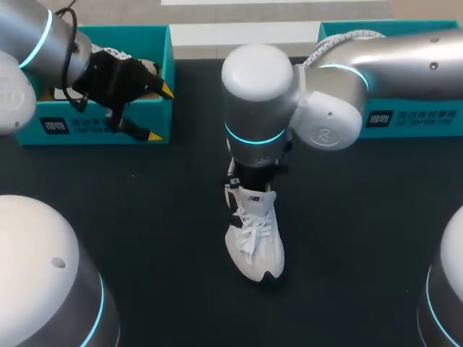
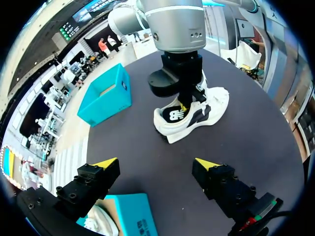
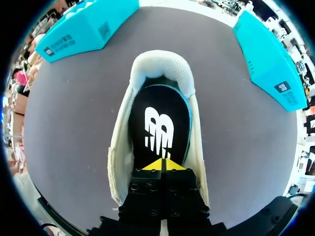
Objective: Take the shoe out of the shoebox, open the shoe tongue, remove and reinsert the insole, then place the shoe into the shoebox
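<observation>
dark matte surface fills the scene, with a left shoebox in teal at 10 o'clock and a right shoebox at 2 o'clock. the white shoe is out of both, upright on its sole near the centre, toe toward 6 o'clock and heel toward 12.

the right arm comes in from 3 o'clock and drops straight into the shoe's mouth. the right jaws are pressed together, yellow tips down on the black insole, with the padded heel collar ahead of them. i cannot see anything pinched between them, and the insole lies flat inside. the left jaws hang spread wide over the left shoebox, holding nothing, well apart from the shoe.

this looks like the insole step, though i cannot tell whether it is lifting out or pressing home. if lifting, the tips should part a little, catch the insole's edge and peel it up toward the heel. nothing braces the shoe, so a fast pull would likely drag or tip it; bringing the left jaws to the toe would steady it.
</observation>
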